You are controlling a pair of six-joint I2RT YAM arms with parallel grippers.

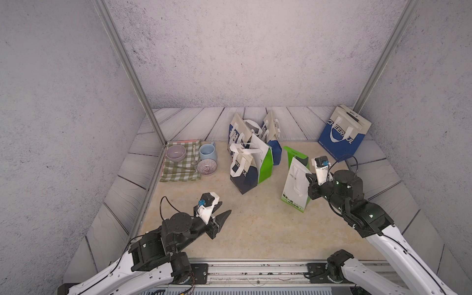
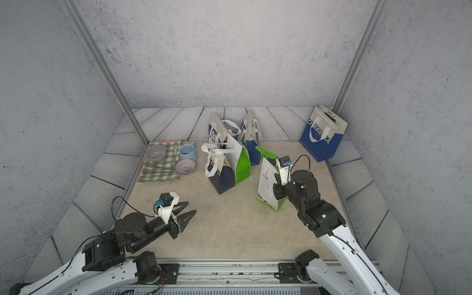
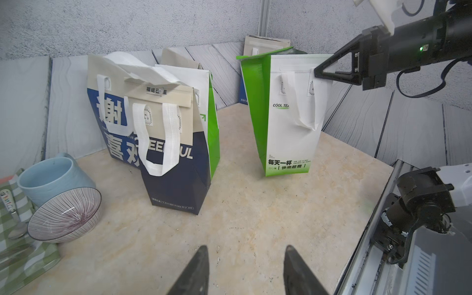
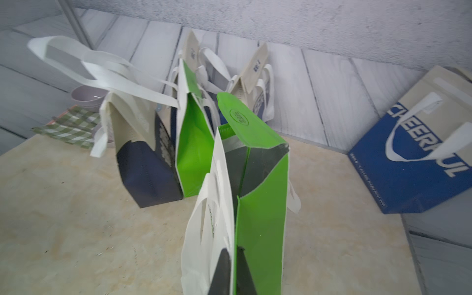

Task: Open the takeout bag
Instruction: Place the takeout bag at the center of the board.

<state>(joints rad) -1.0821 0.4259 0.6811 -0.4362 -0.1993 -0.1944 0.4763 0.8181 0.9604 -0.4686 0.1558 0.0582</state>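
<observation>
My right hand [image 4: 231,268] is pinched shut on the top edge of the green-and-white takeout bag [image 1: 295,184], which stands upright right of centre in both top views. My left hand [image 1: 226,207], half spread, hovers at lower left, well apart from it. The worktop [image 1: 255,229] is beige, the walls [image 1: 242,51] grey and textured. There are five other bags [image 1: 245,178], two bowls [image 1: 175,152] and one blue mug [image 1: 207,152].

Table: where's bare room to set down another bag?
Bare: the front middle of the table, between the left gripper, the navy bag and the green-and-white bag. Crowded: the back bags and the checked cloth.
</observation>
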